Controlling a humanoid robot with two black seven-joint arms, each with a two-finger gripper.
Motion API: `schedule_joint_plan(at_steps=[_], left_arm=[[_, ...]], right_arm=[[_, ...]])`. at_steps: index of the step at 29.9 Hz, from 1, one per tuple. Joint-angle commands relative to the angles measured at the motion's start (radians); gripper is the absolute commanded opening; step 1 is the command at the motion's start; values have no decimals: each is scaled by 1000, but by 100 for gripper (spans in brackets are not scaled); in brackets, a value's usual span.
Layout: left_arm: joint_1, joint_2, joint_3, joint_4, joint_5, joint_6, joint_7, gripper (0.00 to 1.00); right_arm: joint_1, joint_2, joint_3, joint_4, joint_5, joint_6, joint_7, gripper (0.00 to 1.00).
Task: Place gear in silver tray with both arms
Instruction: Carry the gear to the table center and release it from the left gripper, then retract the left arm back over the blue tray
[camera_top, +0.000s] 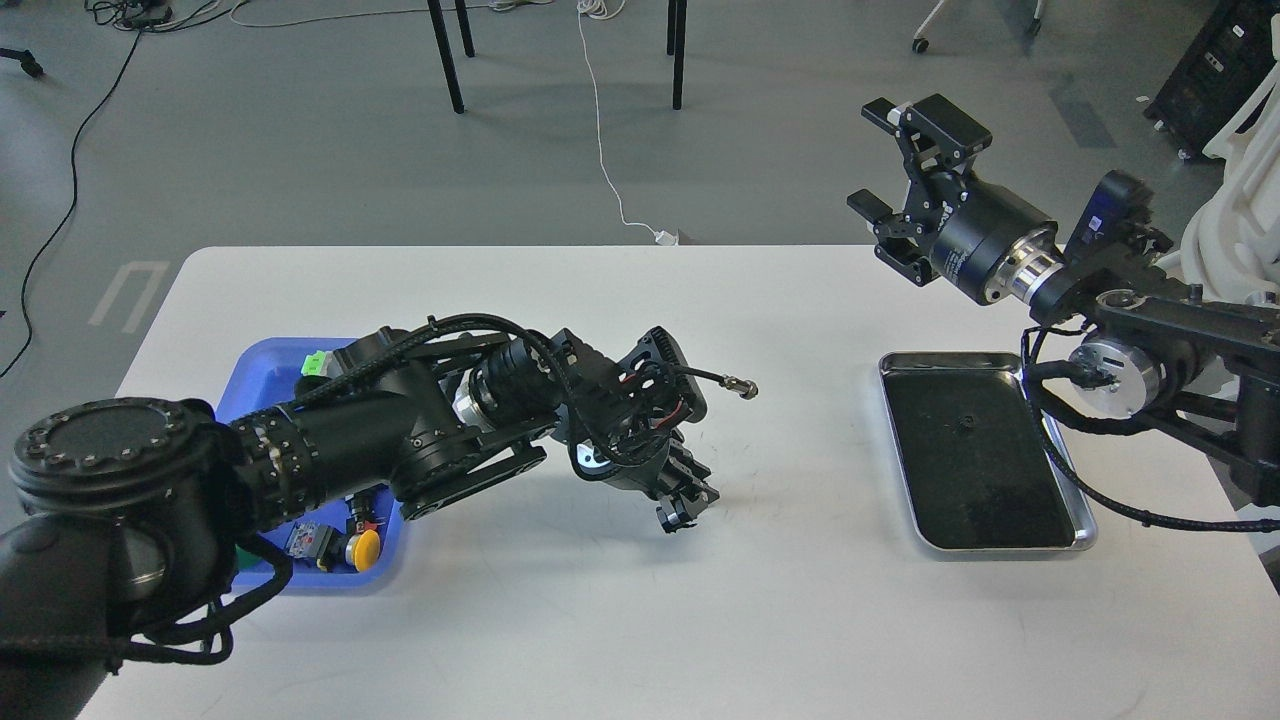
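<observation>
The silver tray (1085, 525) lies on the right of the white table, with a shiny rim and a black floor. A small dark round part (965, 424) lies on that floor; it is too small to tell whether it is the gear. My right gripper (868, 158) is open and empty, held high above the table's far edge, behind the tray. My left gripper (685, 505) points down just above mid-table, well left of the tray. Its fingers are dark and close together, and I cannot tell whether they hold anything.
A blue plastic tray (250, 370) sits at the left under my left arm, holding a yellow button (365, 548) and other small parts. A cable plug (740, 388) sticks out from my left wrist. Chair legs and cords are on the floor beyond the table.
</observation>
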Motion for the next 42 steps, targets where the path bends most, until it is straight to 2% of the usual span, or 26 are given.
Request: schedule_joint_plan(at_steps=[1,3,4,6,7,12,17,21,24,28,31,36,40,42], left_arm=[[18,0,2,0,0,0,0,20],[18,0,1,3,0,0,0,29],[18,0,-1,3,-2,0,0,40],[20,0,-11,2,-5,2,0,72],[20,0,-13,3,-11,10,0,81],[9,0,-16,0,-126,59,0,94],[-15,6,-53,-46,-236,68,0,96],[4,104,-175,-52,-491,116,0,97],[99,213,-220,-58,-782,153,0,97],[227,340,-298,-135,-1182,174,0,97],[381,394,-431,-193,-1376,173,0,98],[630,362,-776,-232,-1426,176,0,98],[698,371,-844,-232,-1432,168,0,98],[710,390,-852,-228,-1474,159,0,98]], right_arm=[[-6,2,0,0,1,2,0,97],[-7,2,0,0,1,0,0,97],[-9,0,0,0,-1,2,0,97],[-9,0,2,-2,1,0,0,97],[-7,0,3,-2,1,0,0,97],[-9,-4,3,0,1,3,0,97],[-12,-23,3,2,1,5,0,97],[-33,-52,14,9,1,9,0,97],[-75,-78,19,15,-2,14,0,98],[-128,-95,19,23,-11,17,0,98],[-174,-99,16,23,-101,17,0,98],[-205,-84,6,28,-356,17,0,98],[-173,-89,-38,51,-578,17,0,98],[-95,-86,-114,49,-680,17,0,98]])
